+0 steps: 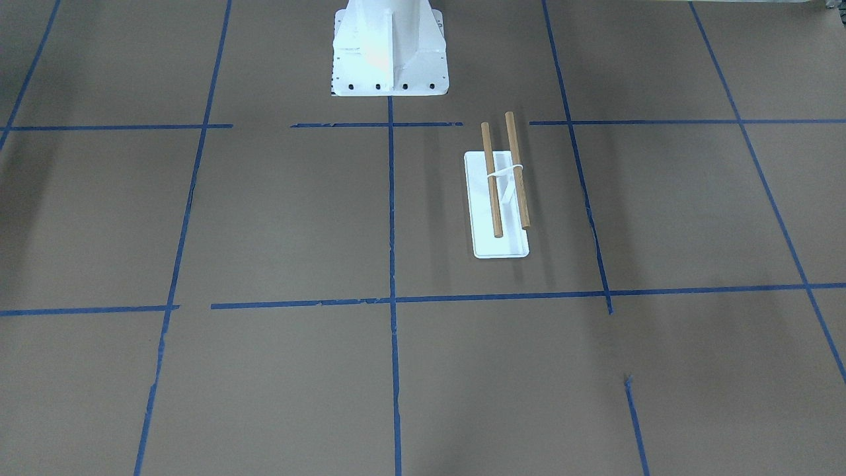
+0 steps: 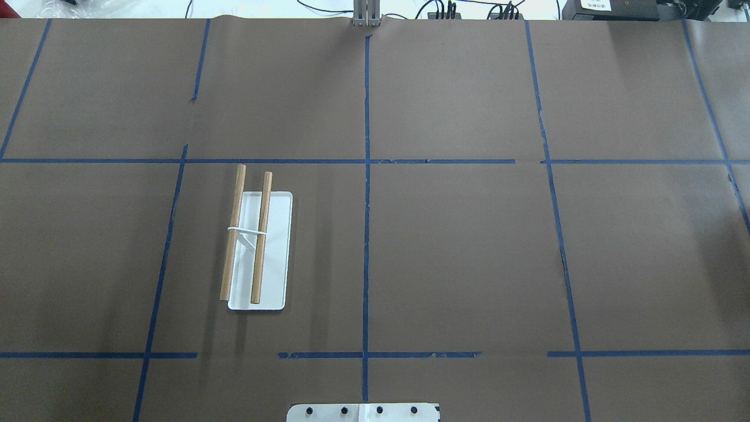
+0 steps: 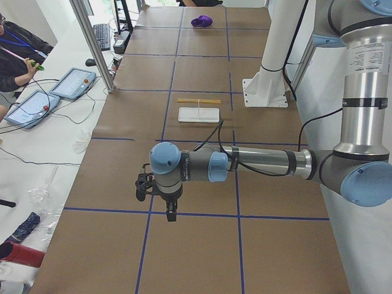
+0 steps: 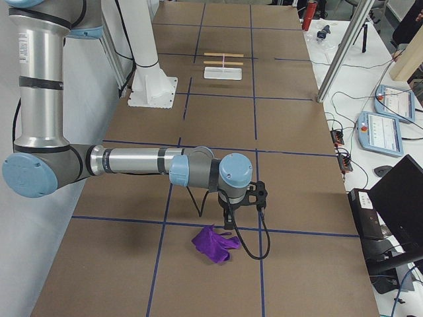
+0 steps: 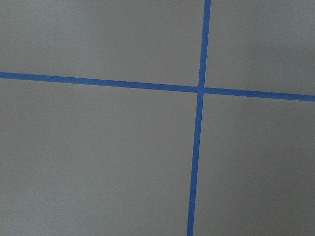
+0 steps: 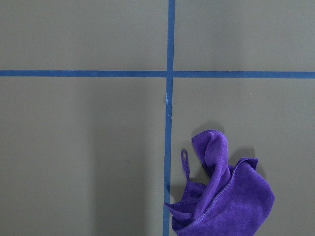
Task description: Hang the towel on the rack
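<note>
The rack (image 1: 477,205) stands on the brown table: a flat white base, a white upright and two brown dowel rods. It also shows in the overhead view (image 2: 276,252) and, small, in both side views (image 3: 199,114) (image 4: 223,72). The purple towel (image 4: 215,246) lies crumpled on the table at the robot's right end, far from the rack, and fills the lower right of the right wrist view (image 6: 224,196). My right gripper (image 4: 228,223) hangs well above the table beside the towel. My left gripper (image 3: 171,214) hangs over bare table at the left end. Whether either is open, I cannot tell.
The white bolted robot pedestal (image 1: 390,53) stands at the table's back middle. Blue tape lines grid the table (image 2: 366,234). An operator (image 3: 18,55) and teach pendants (image 3: 73,82) are on a side desk. Aluminium posts (image 3: 92,37) (image 4: 344,46) stand at the table's far edge.
</note>
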You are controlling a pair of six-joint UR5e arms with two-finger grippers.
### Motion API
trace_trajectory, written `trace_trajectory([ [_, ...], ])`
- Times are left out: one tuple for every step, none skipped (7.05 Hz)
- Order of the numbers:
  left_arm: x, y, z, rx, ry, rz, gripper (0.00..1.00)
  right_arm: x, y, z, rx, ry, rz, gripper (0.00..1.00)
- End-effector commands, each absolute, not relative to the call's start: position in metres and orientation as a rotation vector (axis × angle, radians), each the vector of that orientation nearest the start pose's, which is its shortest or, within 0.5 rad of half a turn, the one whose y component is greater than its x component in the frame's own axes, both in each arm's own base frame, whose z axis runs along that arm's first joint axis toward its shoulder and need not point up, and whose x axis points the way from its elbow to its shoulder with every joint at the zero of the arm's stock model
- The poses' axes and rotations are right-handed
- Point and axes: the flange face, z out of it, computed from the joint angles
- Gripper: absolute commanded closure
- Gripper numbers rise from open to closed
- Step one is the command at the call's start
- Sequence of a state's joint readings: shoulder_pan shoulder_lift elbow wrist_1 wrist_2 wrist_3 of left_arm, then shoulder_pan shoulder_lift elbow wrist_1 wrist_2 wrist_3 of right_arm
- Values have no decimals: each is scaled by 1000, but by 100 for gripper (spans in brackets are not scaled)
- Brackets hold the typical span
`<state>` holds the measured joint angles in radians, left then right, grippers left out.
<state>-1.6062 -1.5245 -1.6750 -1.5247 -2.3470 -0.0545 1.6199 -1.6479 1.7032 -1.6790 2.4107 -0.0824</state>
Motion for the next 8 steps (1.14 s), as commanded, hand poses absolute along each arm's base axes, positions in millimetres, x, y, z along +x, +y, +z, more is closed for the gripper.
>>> trace_trajectory([
  [-80, -470, 632, 12, 777, -77, 0, 81, -452, 636, 6, -840, -10, 0],
  [-80, -472, 630, 33, 777, -69, 0, 81, -453, 627, 22, -841, -12, 0],
  [-80, -472, 628, 37, 777, -69, 0, 82, -459, 620, 24, -836, 7, 0],
  [-79, -472, 627, 38, 778, -67, 0, 83, -469, 604, 54, -834, -3, 0],
  [-80, -473, 624, 45, 778, -64, 0, 82, -461, 638, -7, -845, 20, 0],
  [-80, -473, 620, 53, 778, -62, 0, 82, -455, 655, 27, -834, -3, 0],
  [-80, -474, 619, 55, 778, -60, 0, 83, -447, 715, 83, -816, -31, 0],
  [-80, -474, 617, 59, 778, -58, 0, 81, -439, 773, 126, -815, -45, 0],
])
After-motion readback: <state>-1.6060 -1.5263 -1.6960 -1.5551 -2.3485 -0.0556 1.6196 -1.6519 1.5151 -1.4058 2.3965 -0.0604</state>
